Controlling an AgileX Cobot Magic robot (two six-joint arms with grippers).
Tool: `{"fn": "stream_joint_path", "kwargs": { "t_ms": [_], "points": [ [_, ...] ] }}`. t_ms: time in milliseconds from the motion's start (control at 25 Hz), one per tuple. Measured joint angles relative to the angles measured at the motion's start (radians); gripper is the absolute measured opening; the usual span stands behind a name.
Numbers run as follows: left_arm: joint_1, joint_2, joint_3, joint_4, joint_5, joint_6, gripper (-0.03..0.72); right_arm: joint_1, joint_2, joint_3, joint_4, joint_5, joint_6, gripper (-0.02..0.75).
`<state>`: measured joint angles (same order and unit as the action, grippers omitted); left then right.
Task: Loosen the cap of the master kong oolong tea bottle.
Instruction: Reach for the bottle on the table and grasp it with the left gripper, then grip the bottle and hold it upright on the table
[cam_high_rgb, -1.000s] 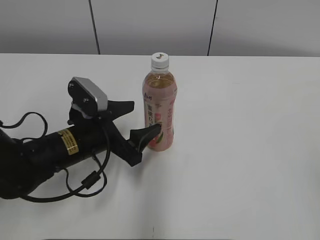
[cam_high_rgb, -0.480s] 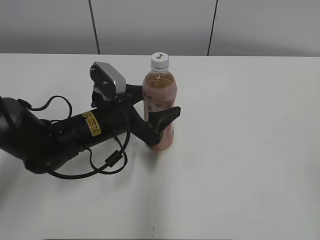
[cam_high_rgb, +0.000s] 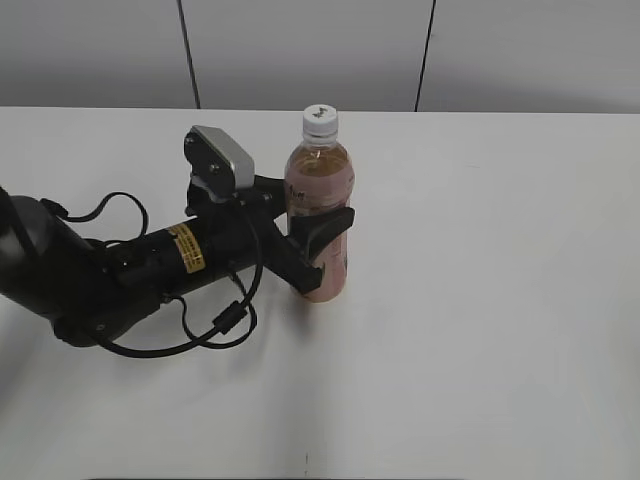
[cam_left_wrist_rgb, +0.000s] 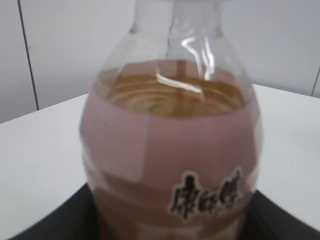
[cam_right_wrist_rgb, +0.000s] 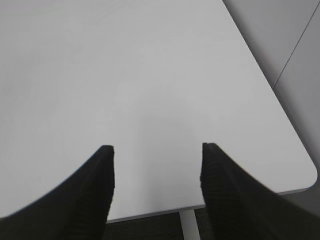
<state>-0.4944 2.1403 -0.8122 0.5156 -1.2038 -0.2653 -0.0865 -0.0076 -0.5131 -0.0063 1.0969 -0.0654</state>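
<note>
The master kong oolong tea bottle stands upright near the middle of the white table, its pink label facing the camera. Its small white cap with a dark mark sits on top, untouched. My left gripper is shut on the bottle's body at label height, one finger in front and one behind. In the left wrist view the bottle fills the frame between the dark fingers, and the cap is cut off above. My right gripper is open and empty over bare table; it does not show in the exterior view.
The white table stretches to the right of the bottle. The left arm's black body and cables lie across the table's left part. In the right wrist view the table's edge and rounded corner lie close below the fingers.
My left gripper moved right to the bottle, put its fingers around the body and has now closed them on it. The bottle has stayed upright in place.
</note>
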Motion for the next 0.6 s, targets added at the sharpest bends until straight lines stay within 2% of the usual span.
{"fn": "stream_joint_path", "kwargs": {
  "t_ms": [440, 600],
  "points": [
    [0.0, -0.003, -0.002, 0.03, 0.007, 0.0, 0.389, 0.0, 0.0, 0.0, 0.0, 0.0, 0.0, 0.42],
    [0.0, -0.037, -0.002, 0.068, 0.079, 0.0, 0.389, 0.0, 0.0, 0.0, 0.016, 0.0, 0.001, 0.42]
  ]
}}
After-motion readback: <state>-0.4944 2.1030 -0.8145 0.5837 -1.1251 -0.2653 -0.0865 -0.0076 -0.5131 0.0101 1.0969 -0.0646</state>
